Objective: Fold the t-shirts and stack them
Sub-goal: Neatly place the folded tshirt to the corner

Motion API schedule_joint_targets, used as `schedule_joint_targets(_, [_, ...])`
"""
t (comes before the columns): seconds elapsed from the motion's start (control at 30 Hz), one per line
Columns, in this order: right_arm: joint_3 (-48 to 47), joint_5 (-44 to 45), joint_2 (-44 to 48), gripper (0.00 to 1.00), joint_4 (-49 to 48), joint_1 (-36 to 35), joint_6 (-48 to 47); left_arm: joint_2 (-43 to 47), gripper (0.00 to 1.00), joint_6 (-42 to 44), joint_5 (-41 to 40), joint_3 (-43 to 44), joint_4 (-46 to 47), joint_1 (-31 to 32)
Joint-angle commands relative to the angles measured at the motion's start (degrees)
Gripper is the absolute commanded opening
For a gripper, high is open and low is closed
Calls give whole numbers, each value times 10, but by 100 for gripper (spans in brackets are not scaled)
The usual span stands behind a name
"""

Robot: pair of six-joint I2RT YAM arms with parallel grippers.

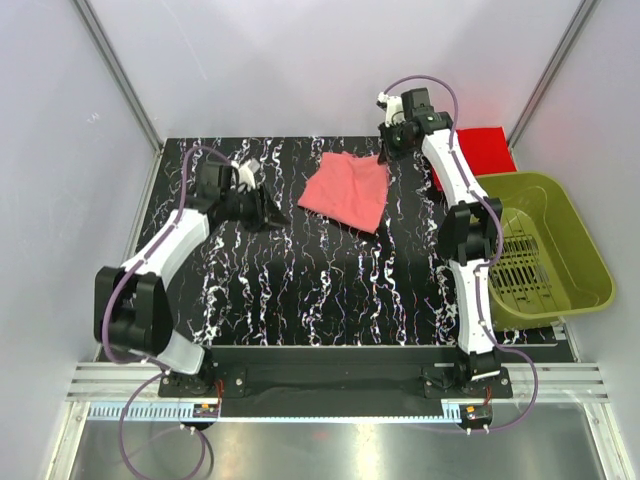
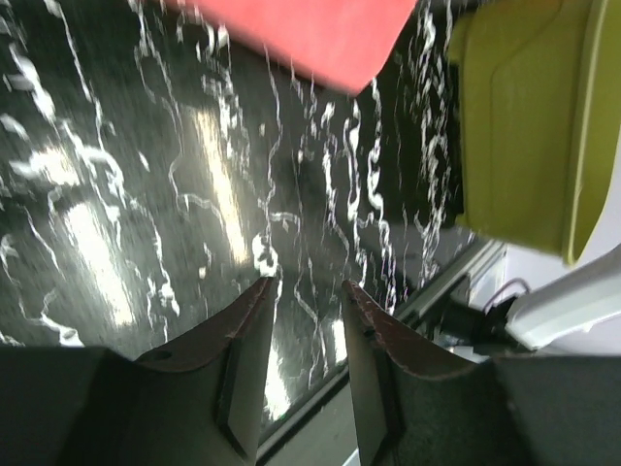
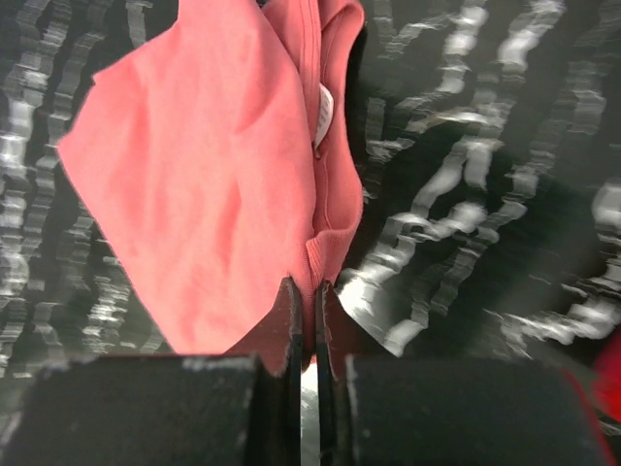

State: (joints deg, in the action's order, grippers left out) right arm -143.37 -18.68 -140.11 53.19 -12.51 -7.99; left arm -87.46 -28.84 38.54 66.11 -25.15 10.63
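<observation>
Right gripper (image 3: 304,286) is pinched shut on a hem edge of the salmon-pink t-shirt (image 3: 204,184), which hangs roughly folded by the middle of the far edge of the table (image 1: 300,300). Left gripper (image 2: 309,286) hovers part open and empty nearer the left edge. Folding looks underway, stacking not done: the red t-shirt (image 1: 490,148) sits apart at the far right corner, partly hidden behind the right arm (image 1: 458,180)

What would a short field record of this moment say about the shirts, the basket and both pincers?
salmon-pink t-shirt: partly folded, held above the far middle of the table
red t-shirt: lying flat at far right corner, behind the basket
olive-green basket: right table edge, no shirt seen inside
right pincer: shut on the salmon-pink t-shirt's edge
left pincer: open, holding nothing, over bare table
stack: not yet made
</observation>
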Motion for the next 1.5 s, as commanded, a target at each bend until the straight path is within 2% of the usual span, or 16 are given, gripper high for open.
schedule_joint_targets(0.0, [-3, 89, 83, 0, 16, 12, -86, 47, 39, 26, 26, -38, 9, 6])
schedule_joint_targets(0.23, [21, 174, 158, 0, -14, 30, -161, 72, 39, 82, 23, -62, -23, 7])
schedule_joint_targets(0.4, [-3, 168, 160, 0, -24, 48, -219, 71, 39, 101, 13, -63, -27, 7])
schedule_joint_targets(0.53, [19, 153, 175, 0, -57, 66, -247, 70, 39, 104, 17, -68, -20, 7])
schedule_joint_targets(0.67, [6, 124, 172, 0, -42, 88, -265, 70, 39, 106, 15, -72, -17, 7])
schedule_joint_targets(0.8, [41, 92, 190, 0, -66, 122, -282, 70, 39, 106, 22, -81, -8, 7])
schedule_joint_targets(1.0, [133, -3, 219, 0, -177, 190, -315, 71, 39, 106, 27, -86, -2, 7])
schedule_joint_targets(1.13, [94, -32, 194, 0, -159, 215, -316, 67, 38, 104, 29, -84, 1, 7])
schedule_joint_targets(1.3, [121, -79, 193, 0, -204, 226, -331, 67, 38, 106, 31, -85, 1, 7])
schedule_joint_targets(1.47, [69, -134, 152, 0, -203, 228, -343, 70, 38, 107, 30, -88, 2, 7])
